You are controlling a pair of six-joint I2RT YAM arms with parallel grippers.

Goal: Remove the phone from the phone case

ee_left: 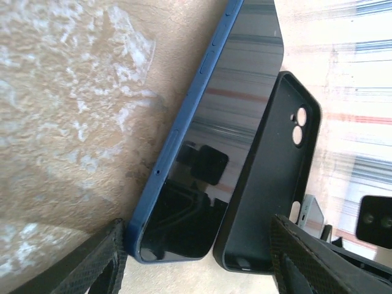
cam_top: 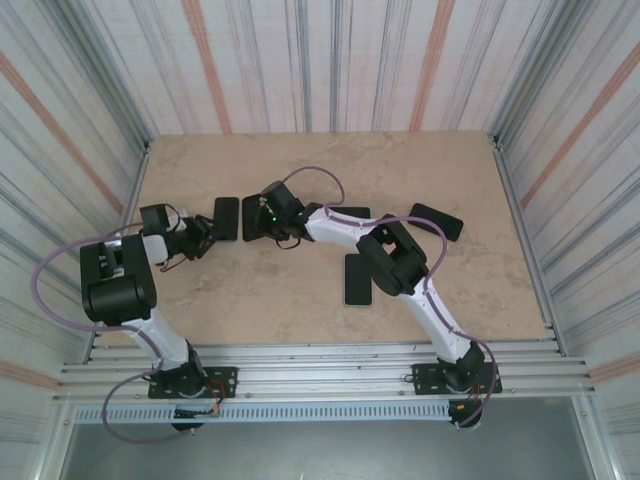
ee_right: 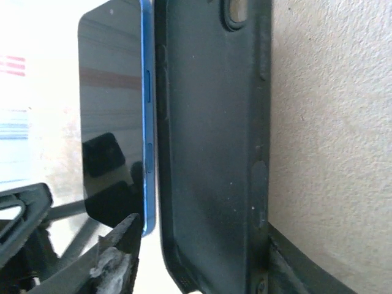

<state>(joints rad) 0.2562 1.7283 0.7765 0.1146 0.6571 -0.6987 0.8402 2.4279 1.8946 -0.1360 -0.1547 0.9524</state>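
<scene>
Cropped at the frame edge, the left gripper (ee_left: 197,236) is gaping empty around the ends of the phone (ee_left: 208,141) and the emptied phone case (ee_left: 269,184), which are lying side by side on the table (ee_left: 61,122). The right gripper (ee_right: 202,226) is spreading around the phone case, contact unclear.

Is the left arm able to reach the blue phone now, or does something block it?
Probably yes. The near end of the blue phone lies between the open fingers of the left gripper, with nothing in between. The black case beside it, under the right gripper, leaves that side free.

Beige marbled table (cam_top: 250,300), striped metal walls (cam_top: 300,60)
</scene>
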